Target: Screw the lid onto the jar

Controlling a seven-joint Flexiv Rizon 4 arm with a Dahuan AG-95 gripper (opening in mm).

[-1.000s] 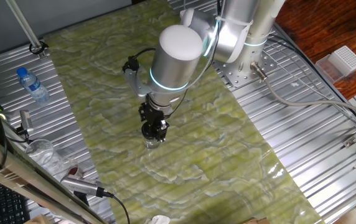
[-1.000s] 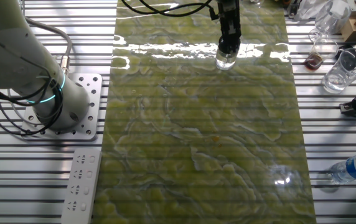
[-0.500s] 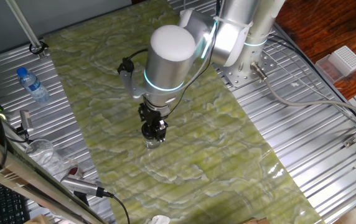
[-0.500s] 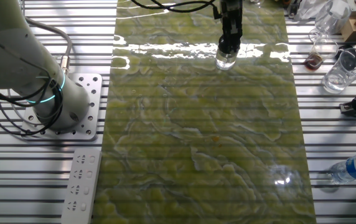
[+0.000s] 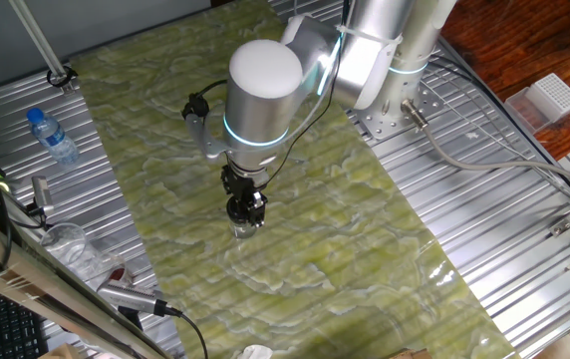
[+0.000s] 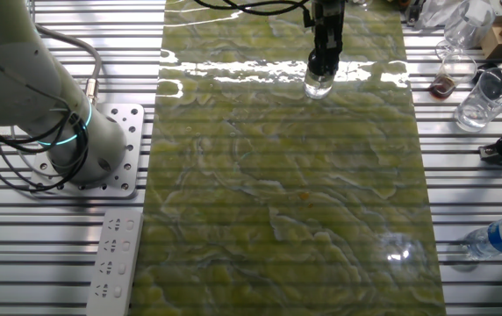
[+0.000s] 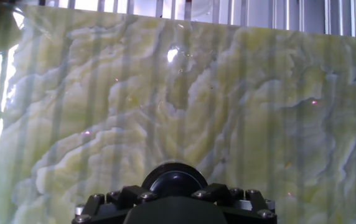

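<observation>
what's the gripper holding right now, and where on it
The gripper is shut on the small round black lid, pinched at its rim, atop the short clear jar.

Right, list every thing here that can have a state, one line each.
lid: on top of the jar, held at the gripper tip
jar: upright on the green mat, under the lid
gripper: pointing down over the jar, fingers closed on the lid
water bottle: standing on the metal table, blue cap on
clear glass: upright on the table, beside the mat
</observation>
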